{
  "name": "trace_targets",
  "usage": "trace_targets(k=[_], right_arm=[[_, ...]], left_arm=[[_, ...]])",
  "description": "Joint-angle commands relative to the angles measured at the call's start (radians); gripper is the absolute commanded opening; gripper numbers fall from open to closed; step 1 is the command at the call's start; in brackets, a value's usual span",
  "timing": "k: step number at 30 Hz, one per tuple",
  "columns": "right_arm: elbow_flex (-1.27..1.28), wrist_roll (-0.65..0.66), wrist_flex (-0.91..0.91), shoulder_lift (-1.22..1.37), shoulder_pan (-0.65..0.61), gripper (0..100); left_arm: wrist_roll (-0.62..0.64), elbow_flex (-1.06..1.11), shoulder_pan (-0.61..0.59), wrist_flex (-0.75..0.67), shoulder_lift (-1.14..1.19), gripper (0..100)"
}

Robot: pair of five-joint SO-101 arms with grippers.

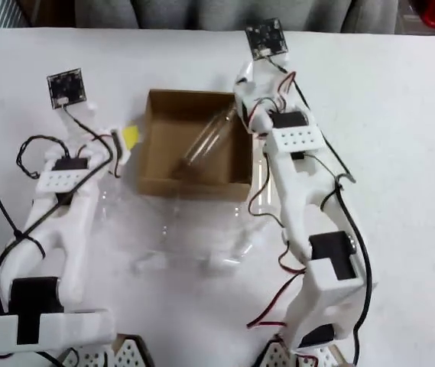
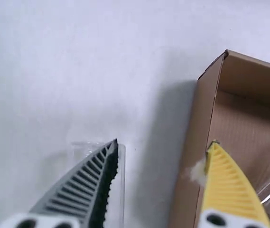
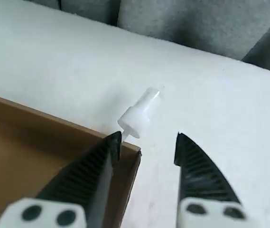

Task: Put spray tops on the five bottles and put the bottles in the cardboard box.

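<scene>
The cardboard box (image 1: 236,160) sits mid-table between both arms. A clear bottle (image 1: 202,144) lies slanted inside it, its neck up at the far right corner. In the right wrist view its white spray top (image 3: 137,115) pokes out over the box corner (image 3: 125,147), just beyond the tips of my right gripper (image 3: 147,136), which is open and holds nothing. My left gripper (image 2: 164,142) is open beside the box's left wall (image 2: 196,156), its yellow finger (image 2: 229,185) over the box edge. Its grey finger (image 2: 94,185) is above a clear bottle (image 2: 85,148) on the table.
Several clear bottles lie on the white table in front of the box, among them one (image 1: 150,260) and another (image 1: 228,252), plus one by the right arm (image 1: 257,197). Grey chairs stand beyond the table's far edge (image 3: 182,28).
</scene>
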Motion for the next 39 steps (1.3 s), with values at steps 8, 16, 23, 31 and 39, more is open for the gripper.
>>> trace_targets(k=[8, 16, 23, 31, 39], right_arm=[[-0.331, -0.009, 0.051, 0.191, 0.008, 14.8], [-0.786, -0.009, 0.291, 0.469, 0.004, 14.9], [-1.149, -0.034, 0.444, 0.696, 0.005, 14.9], [-1.41, -0.091, 0.567, 0.857, 0.007, 14.9], [-1.428, -0.091, 0.581, 0.911, 0.007, 14.9]], left_arm=[[-0.012, -0.069, 0.01, -0.031, -0.007, 29], [-0.012, -0.069, 0.01, -0.035, -0.007, 29], [-0.012, -0.068, 0.01, -0.051, -0.005, 29], [-0.014, -0.068, 0.01, -0.052, -0.005, 29], [-0.014, -0.068, 0.008, -0.046, -0.005, 29]])
